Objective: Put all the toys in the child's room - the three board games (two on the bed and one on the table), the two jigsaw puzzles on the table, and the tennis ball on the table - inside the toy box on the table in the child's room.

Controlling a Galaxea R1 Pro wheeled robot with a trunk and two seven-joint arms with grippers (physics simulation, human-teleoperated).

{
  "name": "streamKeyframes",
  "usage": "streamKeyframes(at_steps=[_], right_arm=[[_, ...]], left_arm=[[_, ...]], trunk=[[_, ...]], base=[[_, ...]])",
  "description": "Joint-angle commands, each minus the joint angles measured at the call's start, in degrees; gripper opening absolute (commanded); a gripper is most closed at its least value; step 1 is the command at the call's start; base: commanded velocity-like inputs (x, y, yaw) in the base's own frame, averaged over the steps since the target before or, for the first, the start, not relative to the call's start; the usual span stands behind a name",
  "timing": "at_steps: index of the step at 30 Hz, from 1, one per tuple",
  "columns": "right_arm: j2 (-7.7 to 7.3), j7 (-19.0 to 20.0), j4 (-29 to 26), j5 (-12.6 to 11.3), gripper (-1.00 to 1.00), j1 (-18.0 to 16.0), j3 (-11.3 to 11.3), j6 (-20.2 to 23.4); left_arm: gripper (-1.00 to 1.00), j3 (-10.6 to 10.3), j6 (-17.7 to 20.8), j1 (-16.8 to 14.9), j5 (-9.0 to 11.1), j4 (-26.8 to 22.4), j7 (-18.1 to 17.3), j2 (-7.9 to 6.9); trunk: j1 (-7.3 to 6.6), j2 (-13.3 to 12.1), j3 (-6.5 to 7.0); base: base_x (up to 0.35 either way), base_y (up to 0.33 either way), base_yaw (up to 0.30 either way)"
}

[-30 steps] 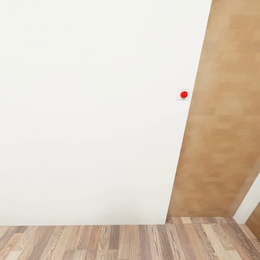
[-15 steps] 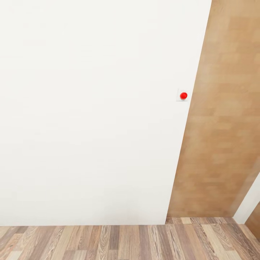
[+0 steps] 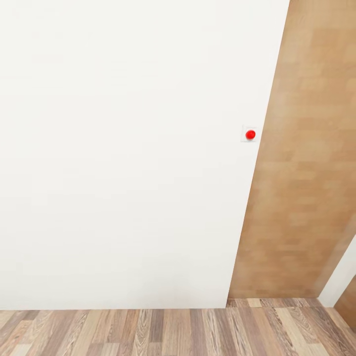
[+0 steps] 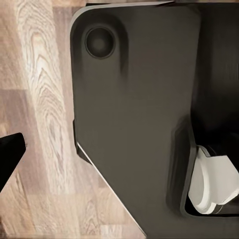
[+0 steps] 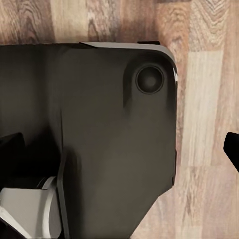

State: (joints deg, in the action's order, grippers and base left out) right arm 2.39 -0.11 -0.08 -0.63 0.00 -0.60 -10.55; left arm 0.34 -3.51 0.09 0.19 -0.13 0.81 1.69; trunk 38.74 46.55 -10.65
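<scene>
Head view first: we're facing a plain white wall (image 3: 128,148), pretty close up. A small white switch plate with a red button (image 3: 250,134) sits on it near its right edge. Just right of that is a tall wood-grain panel (image 3: 301,158), probably a door, though we can't say for sure. A sliver of another white surface and more wood shows at the far lower right. Along the bottom runs a strip of plank floor (image 3: 158,331) in mixed brown and grey tones. The toys, toy box, table and bed aren't anywhere we can place from here.

Left wrist view: we're looking down at the robot's dark base (image 4: 134,114), a flat black plate with a rounded corner and a round recess (image 4: 99,42) near that corner. A white rounded part (image 4: 211,184) sits in a notch at the base's edge. Plank floor lies beside the base. Two black fingertips poke in, one at each side edge, wide apart; the left gripper is open.

Right wrist view: same deal, mirrored. Dark base plate (image 5: 99,139) with its round recess (image 5: 150,79), a grey-white part (image 5: 27,209) at one corner, floor around it. Two black fingertips, one at each side edge, wide apart, so the right gripper's open too.
</scene>
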Motion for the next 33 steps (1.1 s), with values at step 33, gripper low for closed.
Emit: streamKeyframes(at_steps=[33], right_arm=[[-0.25,0.0,-0.9,-0.2,1.00,0.0,0.0,-0.2]], left_arm=[[1.00,-0.4,-2.5,0.0,-0.4,-6.4,8.6,0.16]], trunk=[[-7.24,-13.2,5.88]], base=[[0.000,0.000,0.000]])
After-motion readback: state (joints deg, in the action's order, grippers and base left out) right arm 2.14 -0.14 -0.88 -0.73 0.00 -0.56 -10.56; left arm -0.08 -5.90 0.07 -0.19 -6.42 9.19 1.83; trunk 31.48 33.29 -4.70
